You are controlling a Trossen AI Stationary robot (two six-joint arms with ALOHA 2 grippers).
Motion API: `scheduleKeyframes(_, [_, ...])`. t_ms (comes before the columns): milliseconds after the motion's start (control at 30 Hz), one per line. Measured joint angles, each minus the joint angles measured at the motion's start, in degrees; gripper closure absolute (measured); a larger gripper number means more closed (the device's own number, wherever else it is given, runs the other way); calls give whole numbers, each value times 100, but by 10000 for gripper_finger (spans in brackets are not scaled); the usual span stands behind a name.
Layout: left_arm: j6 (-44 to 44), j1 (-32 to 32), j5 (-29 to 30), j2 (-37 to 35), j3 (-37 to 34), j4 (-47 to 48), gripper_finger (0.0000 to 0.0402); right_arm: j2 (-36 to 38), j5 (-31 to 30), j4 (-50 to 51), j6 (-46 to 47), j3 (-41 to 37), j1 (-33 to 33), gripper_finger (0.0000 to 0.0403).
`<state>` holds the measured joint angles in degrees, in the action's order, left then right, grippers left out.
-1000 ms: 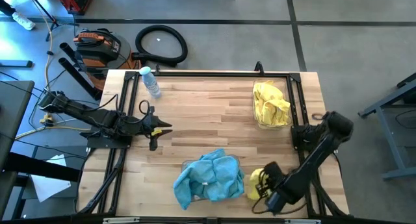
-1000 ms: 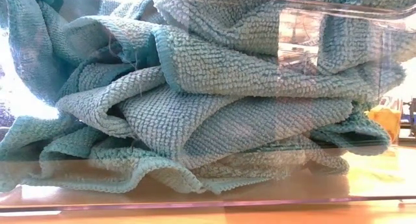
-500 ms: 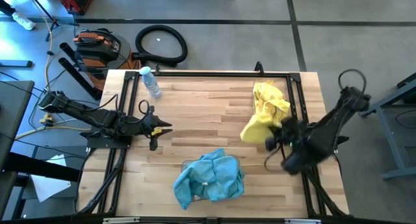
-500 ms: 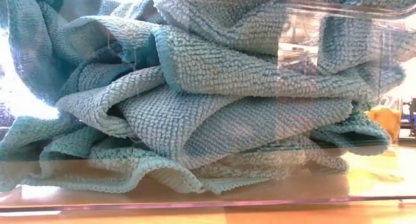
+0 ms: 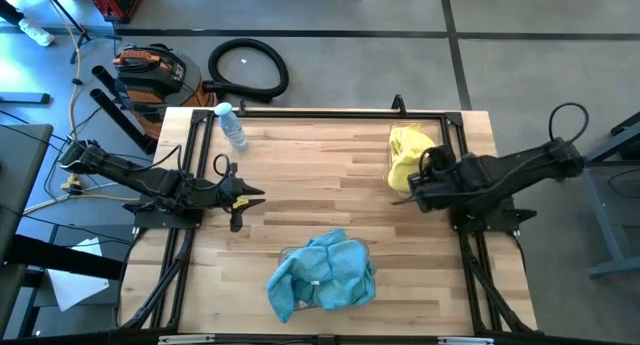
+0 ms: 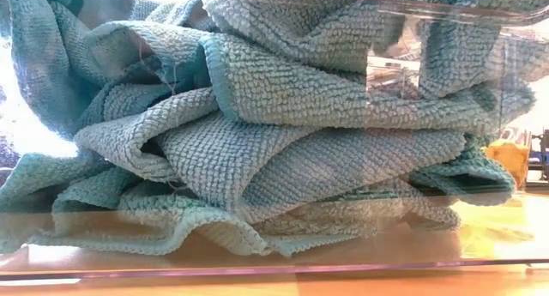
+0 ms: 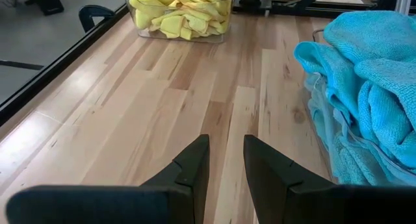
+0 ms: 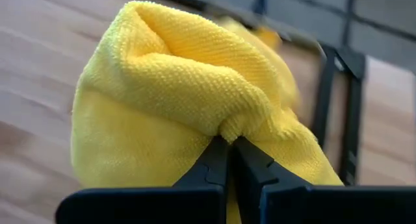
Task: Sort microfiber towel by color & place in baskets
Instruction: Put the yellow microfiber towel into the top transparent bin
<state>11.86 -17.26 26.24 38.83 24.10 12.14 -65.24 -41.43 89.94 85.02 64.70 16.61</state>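
From my feed: grey concrete floor (image 5: 350,45) around wood-plank table (image 5: 320,195); black hose coil (image 5: 248,67), orange-black case (image 5: 148,67) beyond far edge; blue light at left.

Towel in right gripper (image 8: 229,160): bright yellow (image 8: 175,87)
Heaped towels (image 5: 322,272): teal-blue, waffle weave
Table (image 5: 300,175): pale striped wood
Arms: dark

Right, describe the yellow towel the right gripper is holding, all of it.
The yellow towel is a bright, nubbly microfiber cloth, bunched into soft folds. The right gripper is shut on a pinched fold of it. From above it hangs at the yellow-filled basket on the table's right side.
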Motion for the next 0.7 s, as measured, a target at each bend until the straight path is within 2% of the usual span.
scheduleKeyframes(200, [2,0,-7,0,0,2,319,1,827,-54,-150,-947,-772,402])
scheduleKeyframes(333, [-2,0,-14,0,0,2,319,1,1320,-892,-767,-1467,-1114,403])
scheduleKeyframes(467, [-2,0,-15,0,0,2,319,1,1378,-1912,-1441,-1651,-1346,403])
scheduleKeyframes(600, [-2,0,-15,0,0,2,319,1,1272,-2500,-1812,-1656,-1634,403])
scheduleKeyframes(700, [-2,0,-15,0,0,2,319,-1,1457,-2606,-1906,-1657,-1887,402])
